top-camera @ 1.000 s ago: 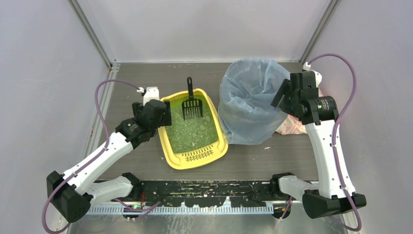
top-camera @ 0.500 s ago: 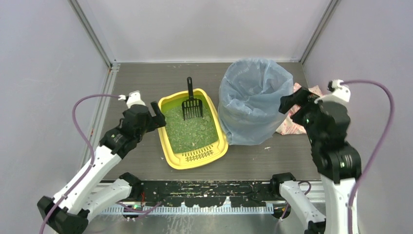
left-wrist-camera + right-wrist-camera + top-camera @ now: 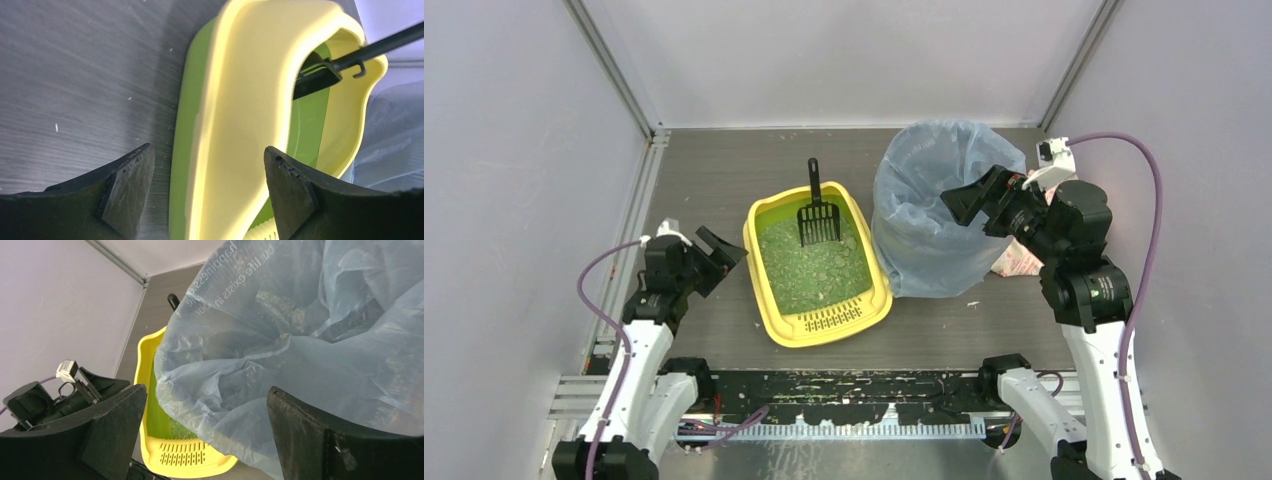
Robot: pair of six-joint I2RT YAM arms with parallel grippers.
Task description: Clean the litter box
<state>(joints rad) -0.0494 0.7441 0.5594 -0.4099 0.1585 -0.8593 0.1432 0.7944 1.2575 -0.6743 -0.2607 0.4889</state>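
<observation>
Left gripper (image 3: 715,258), jaws apart, faces the left rim of the yellow litter box (image 3: 759,290), which lies mid-table holding green litter and a black slotted scoop (image 3: 818,222); right gripper (image 3: 970,203), likewise spread, hangs over the adjacent blue-bagged bin (image 3: 929,235).

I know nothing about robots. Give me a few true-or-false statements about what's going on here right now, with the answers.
1. The black scoop sits inside the litter box. True.
2. The left gripper is clamped on the litter box. False: it is open beside the box and holds nothing.
3. The bin is lined with a blue bag. True.
4. The right gripper holds the scoop. False: it is open and empty, up by the bin's rim.
5. The litter is white. False: it is green.
</observation>
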